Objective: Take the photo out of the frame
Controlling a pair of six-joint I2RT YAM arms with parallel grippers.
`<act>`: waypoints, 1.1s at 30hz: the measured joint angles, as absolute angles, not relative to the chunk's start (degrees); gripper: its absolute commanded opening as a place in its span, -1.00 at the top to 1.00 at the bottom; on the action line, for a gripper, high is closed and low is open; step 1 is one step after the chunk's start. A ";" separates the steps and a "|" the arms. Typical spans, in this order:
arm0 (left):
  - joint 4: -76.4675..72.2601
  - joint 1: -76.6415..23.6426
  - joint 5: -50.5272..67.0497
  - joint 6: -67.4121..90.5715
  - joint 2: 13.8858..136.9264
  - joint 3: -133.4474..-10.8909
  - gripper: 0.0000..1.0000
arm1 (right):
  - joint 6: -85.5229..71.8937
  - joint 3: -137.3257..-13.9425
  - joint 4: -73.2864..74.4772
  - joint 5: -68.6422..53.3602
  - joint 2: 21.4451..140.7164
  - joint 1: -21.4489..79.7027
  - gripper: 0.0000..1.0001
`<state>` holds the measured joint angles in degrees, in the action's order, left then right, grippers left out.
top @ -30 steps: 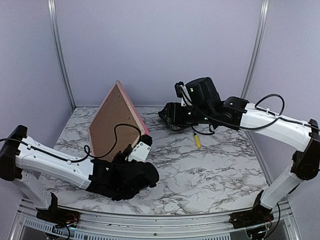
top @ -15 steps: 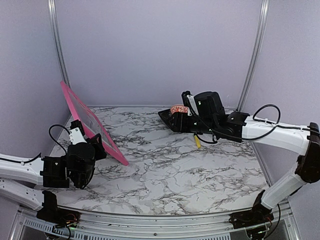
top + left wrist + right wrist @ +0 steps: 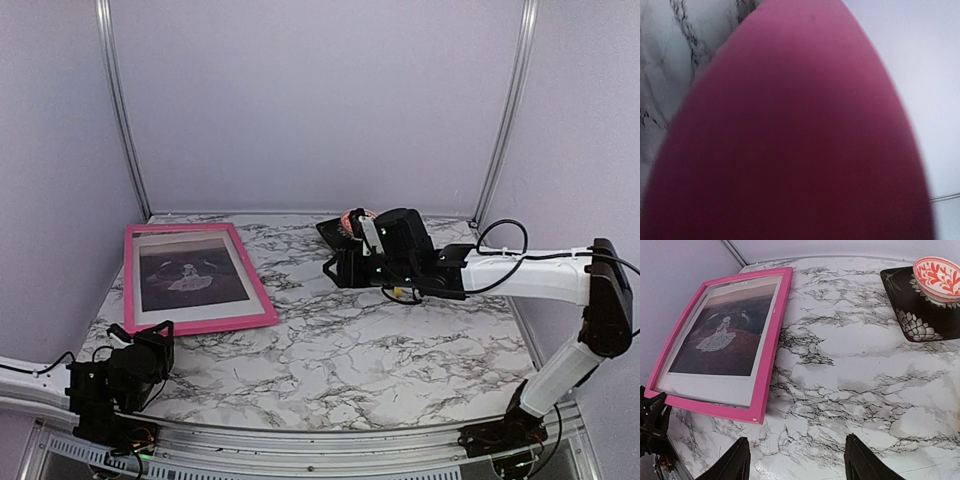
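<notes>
Frame [image 3: 200,325] now face up but tilted, left side raised, just ahead of left gripper [image 3: 152,340], grip unclear. Right gripper [image 3: 797,460] wide, empty. Photo [image 3: 190,278] likely frees from behind.

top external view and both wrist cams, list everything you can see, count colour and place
table: one, white marble with grey veins, under everything
frame: one, bright pink, tilted with its left edge raised at the table's left side
photo: one, dark brown scene with a white figure and white margins, inside the frame, face up
square dish: one, black with a pale petal pattern, at the back near the middle
bowl: one, red and white, on the square dish
walls: pale lilac, at the back and both sides
left arm: one, white and black, near-left corner, jaws at the frame's near edge, grip unclear
right arm: one, white and black, reaching in from the right, jaws open and empty
</notes>
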<state>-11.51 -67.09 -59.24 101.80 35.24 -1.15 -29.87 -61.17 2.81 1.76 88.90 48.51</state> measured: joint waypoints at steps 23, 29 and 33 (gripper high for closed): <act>26.17 -73.52 -32.12 117.27 44.03 -23.62 -0.98 | -23.24 -76.34 9.50 -1.98 110.50 48.51 -0.40; 38.39 -68.16 -30.59 105.89 48.90 -34.70 -0.98 | -20.34 -81.14 13.30 -0.69 114.02 48.73 -0.41; 43.29 -57.60 -30.72 91.70 53.08 -40.49 -0.98 | -18.98 -85.12 15.51 0.89 116.92 49.10 -0.39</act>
